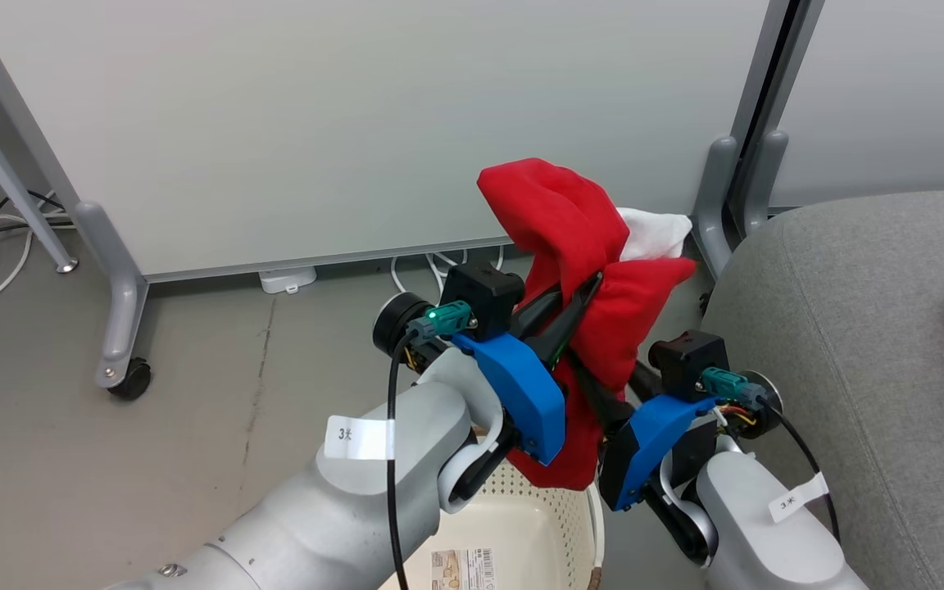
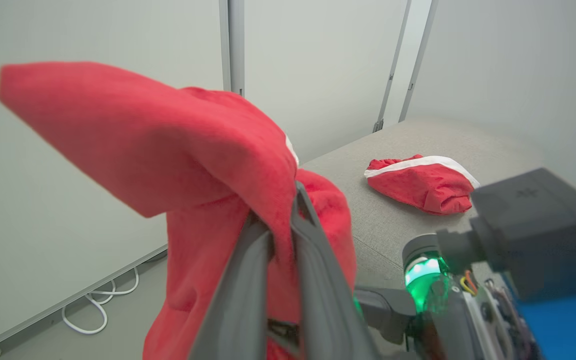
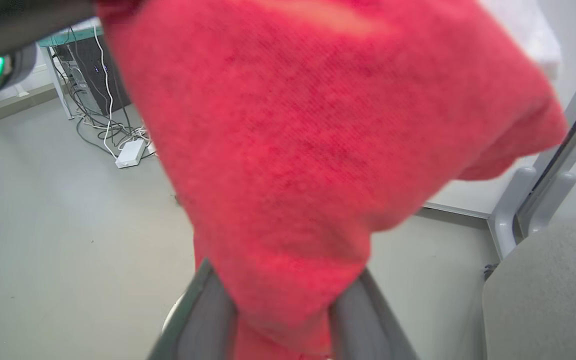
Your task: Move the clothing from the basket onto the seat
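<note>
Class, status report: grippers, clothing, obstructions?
Left gripper shut on red fabric garment above cream plastic basket. Right gripper straddling it, grip unclear. Grey fabric seat alongside, unobstructed.

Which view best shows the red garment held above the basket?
The head view: the held red garment shows nearly whole, hanging over the basket. The left wrist view gives one fold clamped in the left gripper; the right wrist view gives close, blurred fabric between the fingers of the right gripper.

Left gripper (image 2: 282,225) is pinching the red garment (image 2: 168,150), dangling it just beside the seat (image 2: 368,220); the white-trimmed garment (image 2: 420,182) is lying on the seat.
</note>
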Robot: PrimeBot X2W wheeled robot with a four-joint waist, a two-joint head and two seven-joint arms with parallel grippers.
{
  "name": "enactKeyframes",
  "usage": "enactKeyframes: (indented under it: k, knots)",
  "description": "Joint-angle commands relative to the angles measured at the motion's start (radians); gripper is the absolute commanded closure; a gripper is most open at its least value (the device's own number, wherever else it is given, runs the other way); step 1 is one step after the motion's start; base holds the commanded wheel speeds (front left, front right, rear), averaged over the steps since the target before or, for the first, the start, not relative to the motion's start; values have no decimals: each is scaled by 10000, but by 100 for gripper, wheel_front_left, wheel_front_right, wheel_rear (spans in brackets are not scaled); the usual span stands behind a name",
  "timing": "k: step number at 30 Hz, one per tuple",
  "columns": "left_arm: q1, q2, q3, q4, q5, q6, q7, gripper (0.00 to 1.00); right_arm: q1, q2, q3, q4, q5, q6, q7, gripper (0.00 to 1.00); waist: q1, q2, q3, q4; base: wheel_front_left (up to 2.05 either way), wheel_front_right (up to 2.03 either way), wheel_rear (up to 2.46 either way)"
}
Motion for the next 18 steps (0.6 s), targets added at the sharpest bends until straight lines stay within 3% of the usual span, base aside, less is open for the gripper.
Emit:
enactKeyframes:
  k: [1,18]
  knots:
    - [-144,0,-5,0,-9,37,-53,100,-163,-5,61,115,62,1,-64,100,0,-1,-16,-18,0,0,0]
    - [-84,0,-46,173,-108,23,-54,100,-351,-5,424,629,379,1,-296,100,0,-1,-81,-230,0,0,0]
